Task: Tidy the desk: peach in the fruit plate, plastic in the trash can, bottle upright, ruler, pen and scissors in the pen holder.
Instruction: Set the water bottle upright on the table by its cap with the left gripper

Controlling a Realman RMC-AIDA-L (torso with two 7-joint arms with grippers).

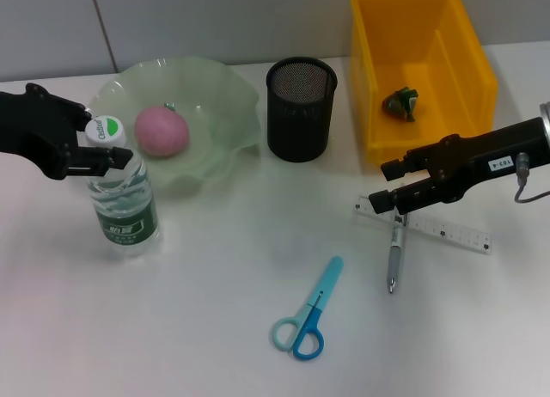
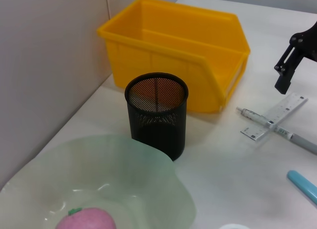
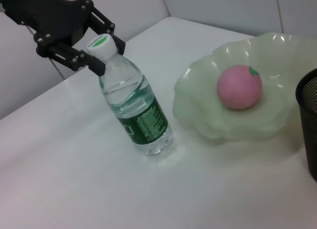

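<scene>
A: Clear plastic bottle (image 1: 123,201) stands upright on the table (image 1: 215,328), just in front of the fruit plate (image 1: 225,143). The left gripper (image 1: 101,153) sits at its neck, fingers on both sides under the white and green cap (image 3: 100,44). I judge it is closed on the bottle, but if the pads really press I cannot tell for sure.

B: So the bottle step is nearly done?

A: I think yes, approx. It needs only that the left gripper lets go and backs away w/o tipping it.

B: And the right side?

A: The right gripper (image 1: 388,201) hovers low over the end of the ruler (image 1: 447,231), where the pen (image 1: 394,255) lies crossed with it. Its fingers look wide apart and hold nothing. In my view the next move is a pick there, and it asks care: ruler is flat and thin, pen touches it, so one may drag the other.

B: Containers?

A: The green glass-like fruit plate holds the pink peach (image 1: 161,130) already. The black mesh pen holder (image 1: 301,107) looks empty from the left wrist view. The yellow bin (image 1: 468,66), I guess the trash can, has one crumpled green wrapper (image 1: 401,103) inside.

B: Scissors?

A: The blue scissors (image 1: 309,315) lie closed on the table, well apart from both grippers, untouched.
</scene>
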